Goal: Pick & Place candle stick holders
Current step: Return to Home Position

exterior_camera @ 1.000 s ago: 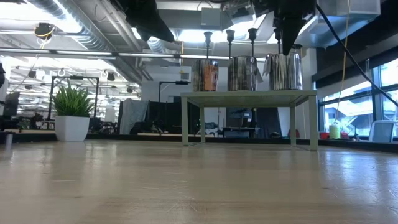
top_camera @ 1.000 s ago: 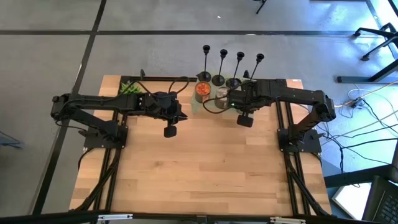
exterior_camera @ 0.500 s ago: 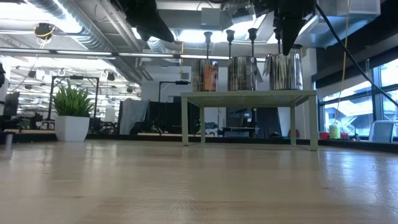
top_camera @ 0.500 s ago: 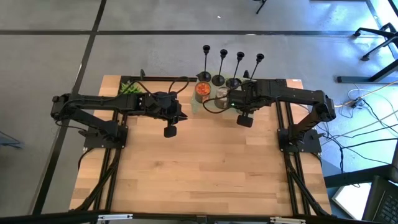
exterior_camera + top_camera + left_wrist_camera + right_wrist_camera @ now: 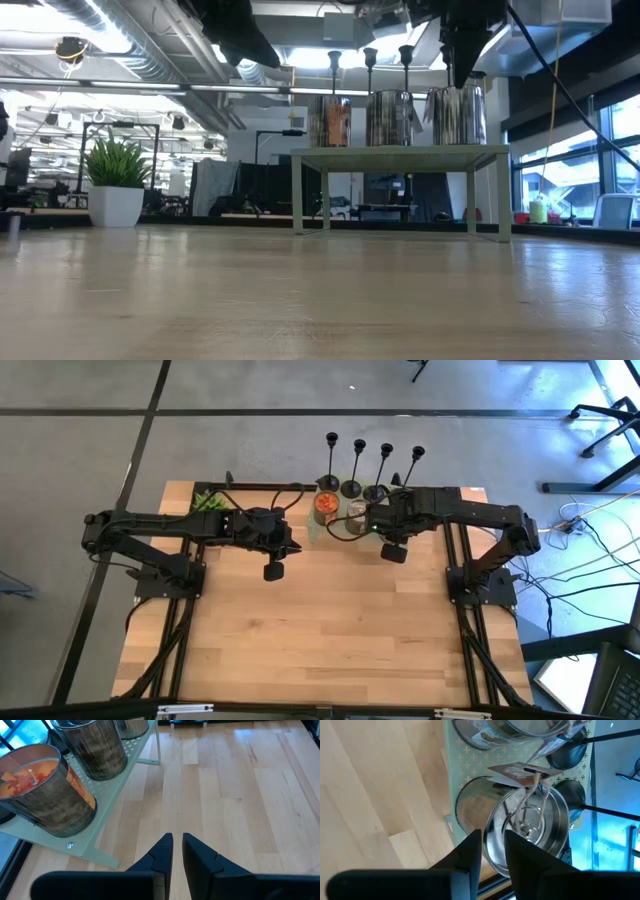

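As left gripper [image 5: 177,837] hangs closed and right gripper [image 5: 492,834] opens, 4 slim black candleholders [image 5: 351,488] upright

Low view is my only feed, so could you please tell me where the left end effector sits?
Observer: The left end effector hangs over bare table, just in front of the shelf's left end.
Operator: Thank you. Is it carrying anything?
Observer: No. The left wrist view shows its fingers nearly together, with nothing between them.
Operator: I count three candle stick holders up there. Is that right?
Observer: From above, four candle stick holders stand in a row along the shelf's far edge. The right arm probably hides one from you.
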### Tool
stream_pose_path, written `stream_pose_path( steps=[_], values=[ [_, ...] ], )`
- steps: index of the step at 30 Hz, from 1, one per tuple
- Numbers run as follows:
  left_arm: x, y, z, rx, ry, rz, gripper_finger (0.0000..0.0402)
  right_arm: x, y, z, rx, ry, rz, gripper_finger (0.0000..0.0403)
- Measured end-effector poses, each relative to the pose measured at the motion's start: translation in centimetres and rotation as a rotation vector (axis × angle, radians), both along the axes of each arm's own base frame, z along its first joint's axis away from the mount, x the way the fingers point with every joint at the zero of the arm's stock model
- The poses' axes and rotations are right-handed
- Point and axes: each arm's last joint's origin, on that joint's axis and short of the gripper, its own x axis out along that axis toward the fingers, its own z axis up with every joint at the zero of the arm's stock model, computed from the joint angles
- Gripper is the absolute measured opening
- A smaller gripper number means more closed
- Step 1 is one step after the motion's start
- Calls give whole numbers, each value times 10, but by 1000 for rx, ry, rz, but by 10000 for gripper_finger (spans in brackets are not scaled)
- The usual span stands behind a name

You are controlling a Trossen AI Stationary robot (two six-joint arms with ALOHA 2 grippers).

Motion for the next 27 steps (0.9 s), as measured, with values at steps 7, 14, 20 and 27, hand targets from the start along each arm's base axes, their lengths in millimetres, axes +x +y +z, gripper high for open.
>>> stream_pose_path(
  steps=[7,14,20,27],
  values=[
    [0,0,0,0,0,0,36,-9,10,22,-1,-96,26,90],
    [0,0,0,0,0,0,36,-33,35,66,106,-340,12,90],
    [0,0,0,0,0,0,36,-43,50,73,168,-391,18,90],
    [0,0,0,0,0,0,36,-39,54,73,178,-411,26,90]
  ],
)
